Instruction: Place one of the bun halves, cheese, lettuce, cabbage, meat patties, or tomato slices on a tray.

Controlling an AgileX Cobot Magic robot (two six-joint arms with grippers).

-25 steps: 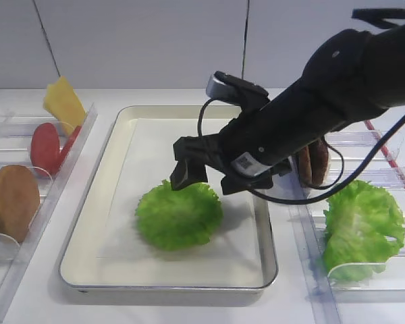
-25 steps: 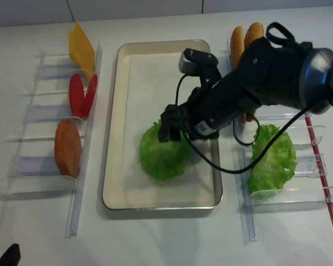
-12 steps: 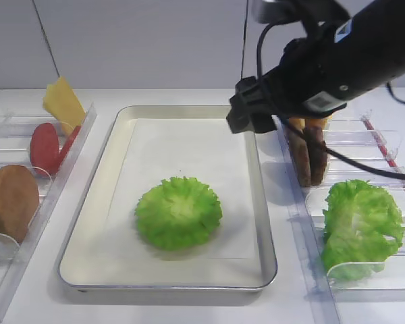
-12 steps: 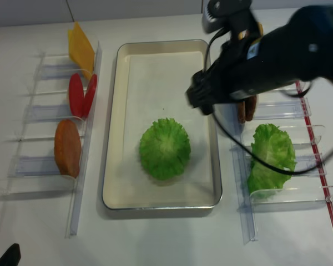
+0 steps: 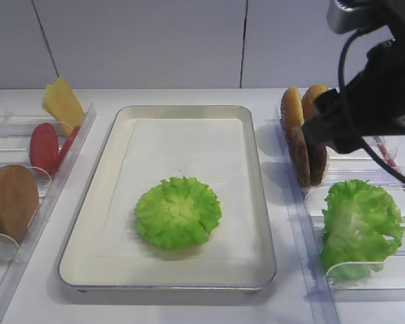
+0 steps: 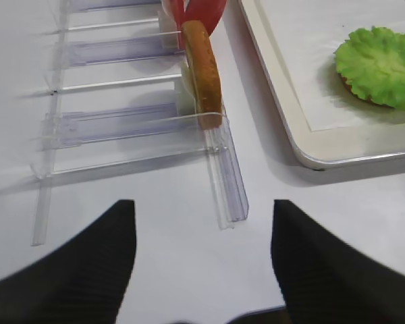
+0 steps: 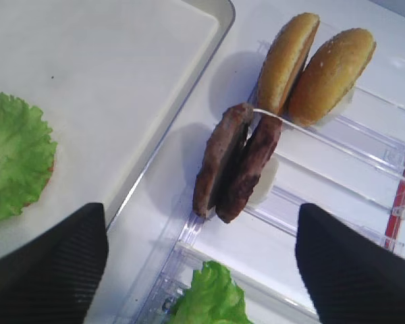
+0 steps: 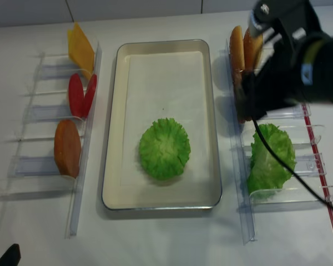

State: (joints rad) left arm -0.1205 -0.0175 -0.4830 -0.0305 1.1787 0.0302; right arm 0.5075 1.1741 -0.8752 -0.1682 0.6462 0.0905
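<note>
One lettuce [image 5: 178, 212] left on tray [image 5: 115, 142], right tool [image 7: 201, 260] open, withdrawn above patties [image 7: 235, 164].

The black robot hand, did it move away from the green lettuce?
Yes. The right gripper went from the lettuce on the tray rightward, to the meat patties.

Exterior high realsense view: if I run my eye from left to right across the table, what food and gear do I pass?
Bun half and tomato slices in the left clear holders → tray → lettuce lying on it → right gripper → leafy green bunch in the right holders.
</note>
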